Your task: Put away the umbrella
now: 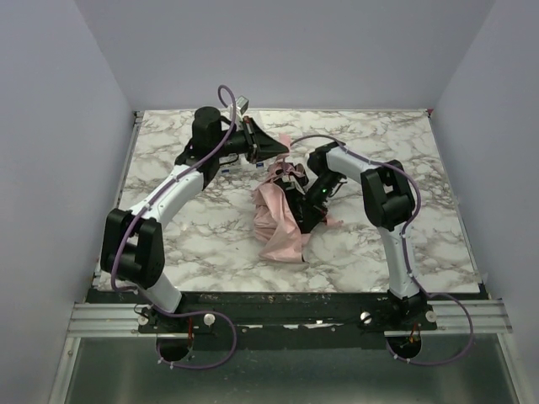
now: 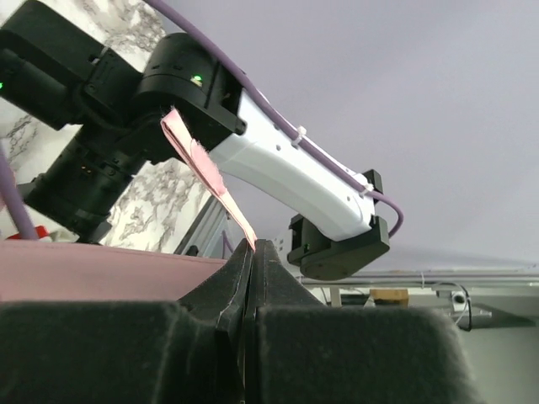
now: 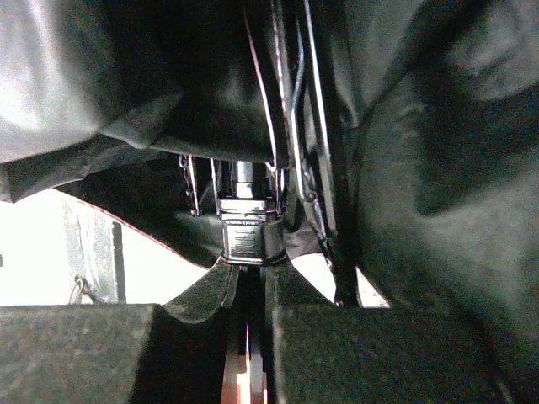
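The umbrella [image 1: 280, 225] lies half collapsed in the middle of the marble table, pale pink fabric bunched with dark ribs showing. My left gripper [image 1: 271, 151] is at its far end, shut on a thin pink strip of the umbrella [image 2: 205, 172], pinched at the fingertips [image 2: 254, 246]. My right gripper [image 1: 306, 212] reaches into the canopy from the right. In the right wrist view it [image 3: 251, 273] is shut on the thin shaft just below a silver collar [image 3: 250, 237], with dark canopy lining [image 3: 421, 168] and ribs all round.
The marble table [image 1: 396, 244] is boxed in by grey walls at the back and both sides. A black rail [image 1: 286, 316] runs along the near edge by the arm bases. My right arm's white link [image 2: 295, 181] crosses the left wrist view.
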### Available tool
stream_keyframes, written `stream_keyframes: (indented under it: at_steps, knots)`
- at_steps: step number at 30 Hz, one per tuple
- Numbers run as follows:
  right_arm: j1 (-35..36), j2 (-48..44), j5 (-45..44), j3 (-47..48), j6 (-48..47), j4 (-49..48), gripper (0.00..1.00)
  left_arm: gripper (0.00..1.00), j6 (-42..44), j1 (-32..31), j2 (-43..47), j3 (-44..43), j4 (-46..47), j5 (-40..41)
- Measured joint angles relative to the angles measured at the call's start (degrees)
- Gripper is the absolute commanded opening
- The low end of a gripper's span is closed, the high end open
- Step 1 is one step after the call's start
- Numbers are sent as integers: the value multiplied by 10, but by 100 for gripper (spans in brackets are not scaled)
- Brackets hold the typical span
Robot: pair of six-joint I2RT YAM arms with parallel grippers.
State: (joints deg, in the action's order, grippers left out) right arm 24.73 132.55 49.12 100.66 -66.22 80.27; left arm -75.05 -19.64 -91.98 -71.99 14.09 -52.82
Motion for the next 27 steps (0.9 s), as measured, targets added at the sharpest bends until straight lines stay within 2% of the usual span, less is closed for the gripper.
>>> stream_keyframes:
  at_steps: [6,13,21,27]
  knots:
    - [0,0,10,-17,-2,0,0,0,-16,1,-18,33,17,31]
    - [0,0,27,-18,-2,0,0,0,-57,19,-114,29,32,118]
    - [0,0,39,-35,-7,0,0,4,-93,30,-161,-38,-15,291]
    - [0,9,44,-34,-7,0,0,14,-104,17,-203,-109,-42,349]
